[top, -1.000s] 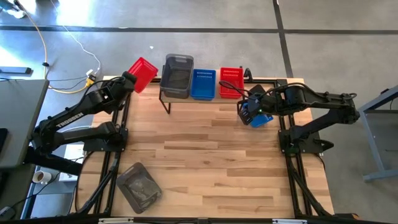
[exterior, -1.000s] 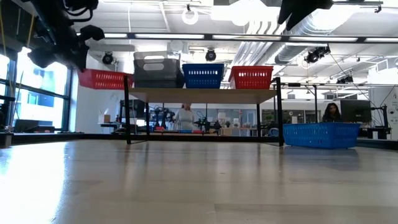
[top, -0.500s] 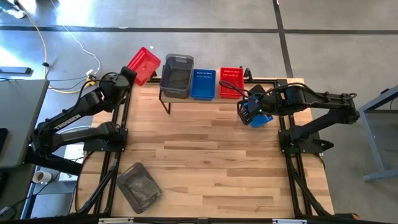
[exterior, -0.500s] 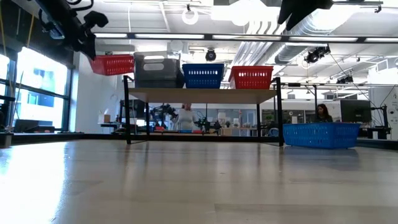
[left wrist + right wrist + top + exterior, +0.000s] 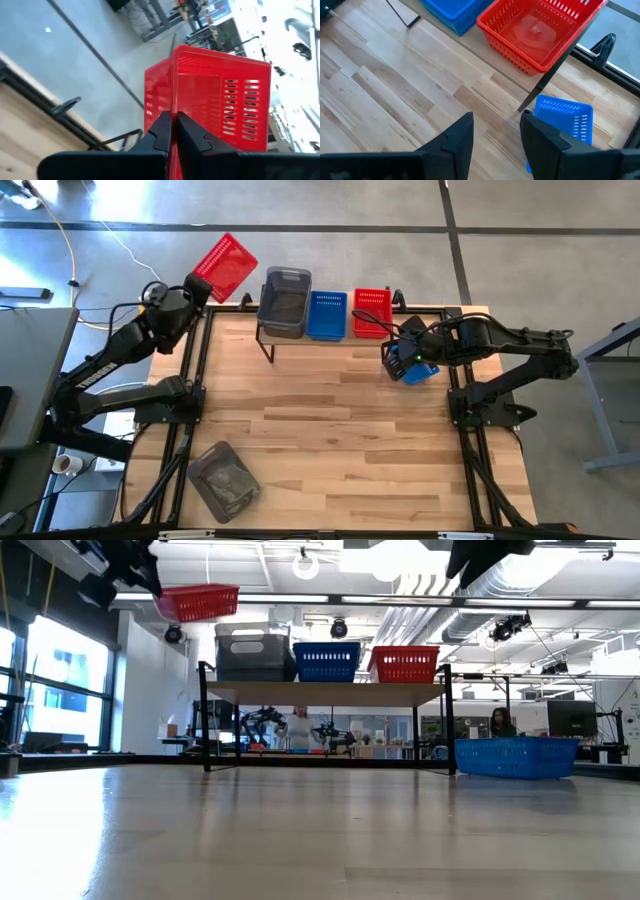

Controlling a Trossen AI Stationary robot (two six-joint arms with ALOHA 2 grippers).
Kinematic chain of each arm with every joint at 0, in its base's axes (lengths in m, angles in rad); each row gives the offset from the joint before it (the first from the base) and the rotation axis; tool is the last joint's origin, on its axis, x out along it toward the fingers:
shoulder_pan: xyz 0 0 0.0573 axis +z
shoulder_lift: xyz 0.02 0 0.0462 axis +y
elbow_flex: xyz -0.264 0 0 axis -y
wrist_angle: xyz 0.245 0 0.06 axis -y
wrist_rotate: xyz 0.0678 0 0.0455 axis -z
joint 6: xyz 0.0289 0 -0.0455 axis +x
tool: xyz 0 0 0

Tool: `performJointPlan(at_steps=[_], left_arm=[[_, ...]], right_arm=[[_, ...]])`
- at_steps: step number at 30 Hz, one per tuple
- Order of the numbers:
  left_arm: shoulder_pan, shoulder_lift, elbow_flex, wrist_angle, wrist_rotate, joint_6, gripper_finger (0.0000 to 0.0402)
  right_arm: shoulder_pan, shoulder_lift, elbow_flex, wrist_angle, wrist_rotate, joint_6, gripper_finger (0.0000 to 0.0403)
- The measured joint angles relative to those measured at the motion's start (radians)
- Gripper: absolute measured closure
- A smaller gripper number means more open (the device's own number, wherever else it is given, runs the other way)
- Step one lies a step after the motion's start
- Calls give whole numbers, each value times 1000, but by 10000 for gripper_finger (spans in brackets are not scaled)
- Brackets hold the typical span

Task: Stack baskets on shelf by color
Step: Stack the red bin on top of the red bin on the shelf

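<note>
Left gripper [image 5: 172, 131]: pinched shut on the wall of my red basket [image 5: 222, 266], high, 10 o'clock off the shelf [image 5: 300, 340].
Right gripper [image 5: 495, 131]: fingers spread, empty, over the blue basket [image 5: 415, 368] at the shelf's 4 o'clock.
Shelf load: grey [image 5: 284, 302], blue [image 5: 327, 315], red row [image 5: 371, 312], 9 to 3 o'clock.
Next, I think: carry mine across to 3 o'clock, level it, clear the grey rim, nest it squarely.

My red basket [image 5: 220, 100]: glossy slotted plastic. Shelf [image 5: 325, 693]: pale wood top, thin black metal legs. Table [image 5: 330, 430]: smooth wood planks.
</note>
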Motion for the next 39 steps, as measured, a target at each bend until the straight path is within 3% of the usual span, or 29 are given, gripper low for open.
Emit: performJointPlan(at_steps=[12,26,31,39], left_arm=[[-158,48,71,0,-43,25,401],[-453,188,127,174,-277,99,401],[-547,232,128,263,-315,140,401],[-693,297,128,287,-402,138,401]], right_arm=[[0,0,0,100,3,-30,258],[0,0,0,286,-66,-13,258],[11,0,0,358,-86,62,258],[101,21,0,480,-14,173,258]])
